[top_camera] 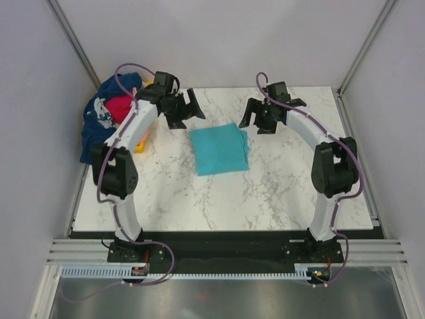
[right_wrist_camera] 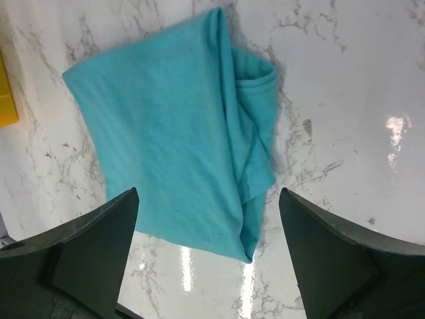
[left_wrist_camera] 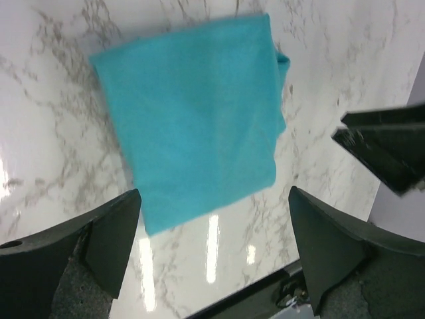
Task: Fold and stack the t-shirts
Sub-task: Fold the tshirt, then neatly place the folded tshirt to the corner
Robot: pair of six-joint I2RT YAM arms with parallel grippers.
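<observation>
A turquoise t-shirt [top_camera: 219, 149] lies folded into a rough square on the marble table, with nothing holding it. My left gripper [top_camera: 189, 109] hovers open just beyond its far left corner. My right gripper [top_camera: 255, 119] hovers open just beyond its far right corner. In the left wrist view the folded shirt [left_wrist_camera: 192, 113] lies flat, above the wide-apart fingers of the left gripper [left_wrist_camera: 214, 199]. In the right wrist view the shirt [right_wrist_camera: 172, 133] shows loose layered edges on its right side, and the right gripper [right_wrist_camera: 209, 196] is empty. More t-shirts, a navy one [top_camera: 98, 118] and a red one [top_camera: 119, 106], are heaped at the far left.
A yellow tray [top_camera: 142, 141] sits under the shirt heap at the table's left edge, and its corner [right_wrist_camera: 6, 100] shows in the right wrist view. The right gripper's black fingers [left_wrist_camera: 385, 146] show at the right of the left wrist view. Grey walls enclose the table.
</observation>
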